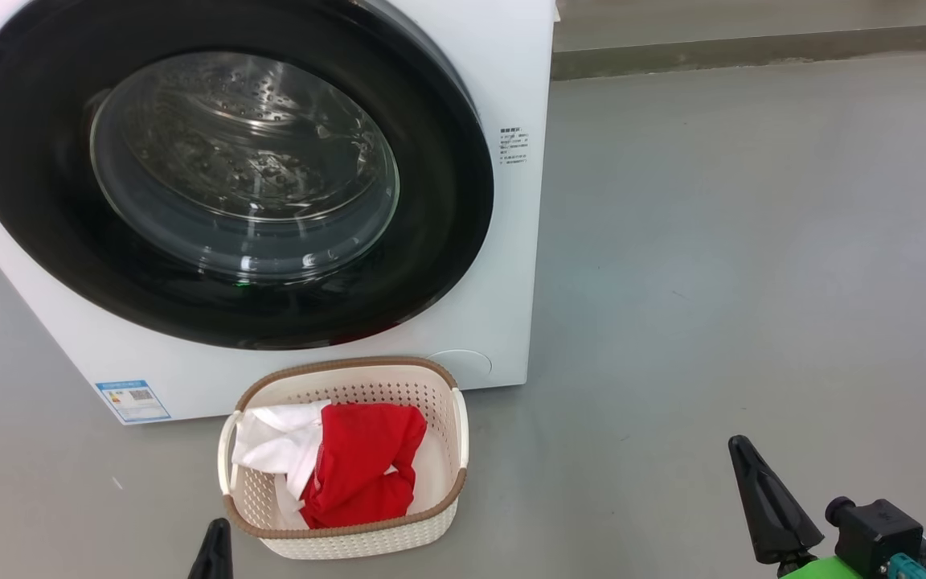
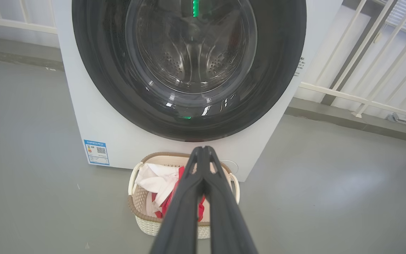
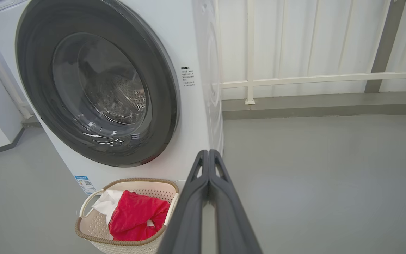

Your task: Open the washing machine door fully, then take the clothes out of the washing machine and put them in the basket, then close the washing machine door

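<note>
Hangs back with left gripper (image 2: 203,151) and right gripper (image 3: 209,153) pressed closed and empty, nothing seemingly left to carry: clothes (image 1: 366,466) down in the basket (image 1: 342,366) near the left fingertips, door (image 1: 230,173) shut beyond them.

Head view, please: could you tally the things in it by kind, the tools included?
Washer: 1
Door: 1
Basket: 1
Clothes heap: 1, red and white; how many garments it holds I cannot tell
Tools: 2, left tool and right tool, both shut
Total: 6
</note>
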